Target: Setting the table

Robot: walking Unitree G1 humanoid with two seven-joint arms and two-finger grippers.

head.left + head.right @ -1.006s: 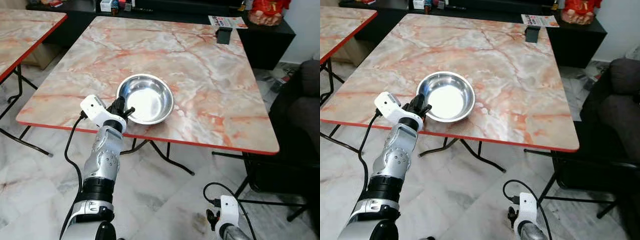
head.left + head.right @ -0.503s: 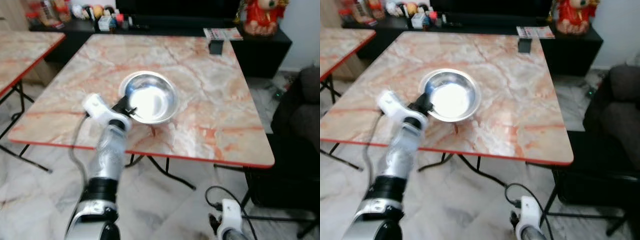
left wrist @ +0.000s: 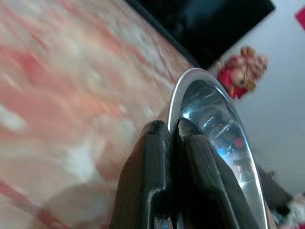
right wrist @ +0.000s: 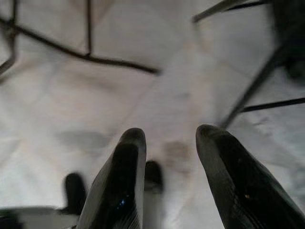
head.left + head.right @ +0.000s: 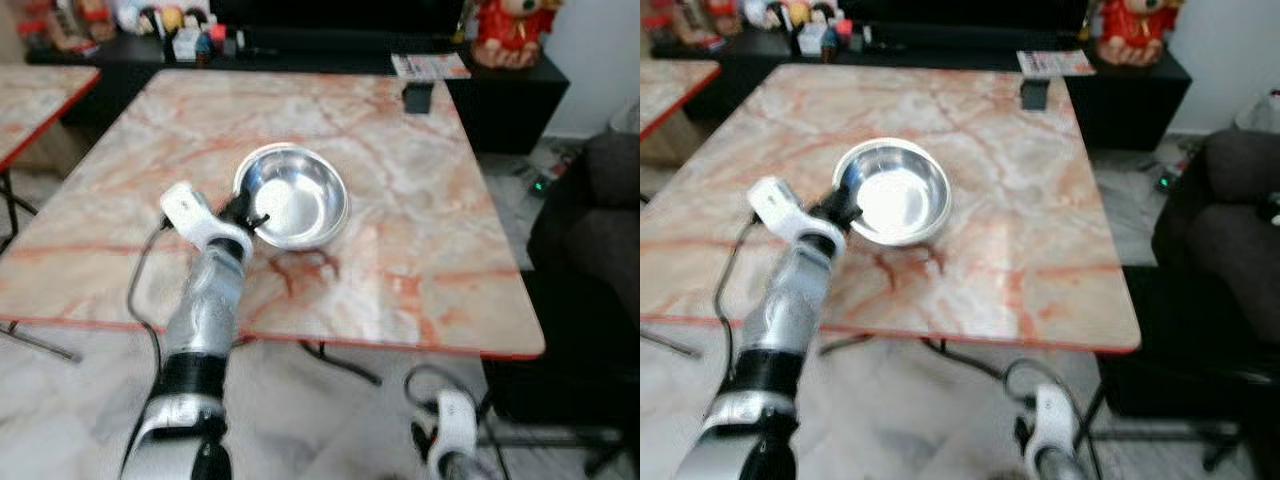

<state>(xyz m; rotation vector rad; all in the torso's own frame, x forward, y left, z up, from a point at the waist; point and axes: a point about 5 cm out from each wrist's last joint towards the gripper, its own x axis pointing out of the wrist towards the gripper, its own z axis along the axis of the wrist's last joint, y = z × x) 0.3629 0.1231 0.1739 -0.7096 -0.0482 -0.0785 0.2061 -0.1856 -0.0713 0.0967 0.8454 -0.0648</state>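
Steel bowl [image 5: 292,195] is held above the marble tabletop [image 5: 420,240], its near rim pinched between the left gripper's [image 5: 243,212] fingers [image 3: 152,176]. The right gripper [image 4: 167,157] hangs low over the floor, fingers spread.

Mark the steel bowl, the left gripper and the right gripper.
steel bowl [image 5: 298,198], left eye view, inner bottom.
left gripper [image 3: 172,128], left wrist view, between fingertips clamping the rim.
right gripper [image 4: 172,135], right wrist view, gap between fingertips.
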